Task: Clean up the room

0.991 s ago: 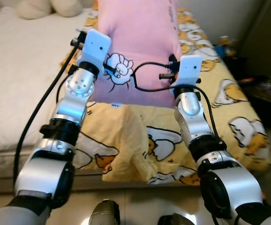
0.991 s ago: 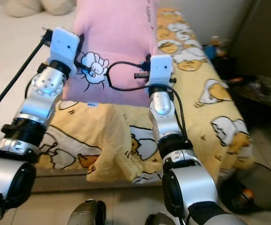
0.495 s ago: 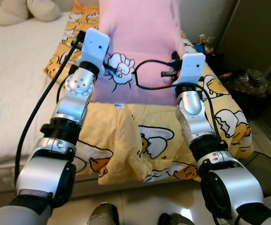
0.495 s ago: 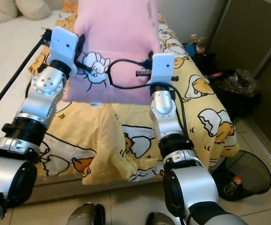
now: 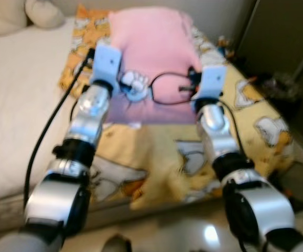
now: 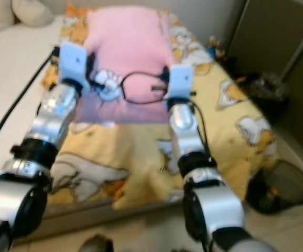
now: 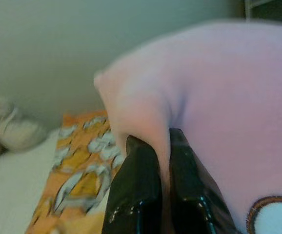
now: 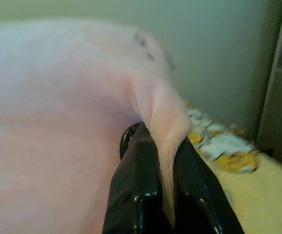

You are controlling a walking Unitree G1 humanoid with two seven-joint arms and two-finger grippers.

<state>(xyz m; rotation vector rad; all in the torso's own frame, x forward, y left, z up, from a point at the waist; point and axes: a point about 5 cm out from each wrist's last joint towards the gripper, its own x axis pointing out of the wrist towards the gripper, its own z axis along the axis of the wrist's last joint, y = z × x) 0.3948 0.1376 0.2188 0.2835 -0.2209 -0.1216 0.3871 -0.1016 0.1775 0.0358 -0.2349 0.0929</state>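
The pink pillow (image 5: 150, 47) stretches left to right between left gripper (image 7: 161, 163) and right gripper (image 8: 163, 161), each closed on one side edge.

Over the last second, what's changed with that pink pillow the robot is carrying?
The pink pillow now shows its whole top edge, where earlier it ran out of the top of the picture; the head camera also moved. The left gripper and right gripper still pinch its two side edges, as before. The blanket lies on the bed as before.
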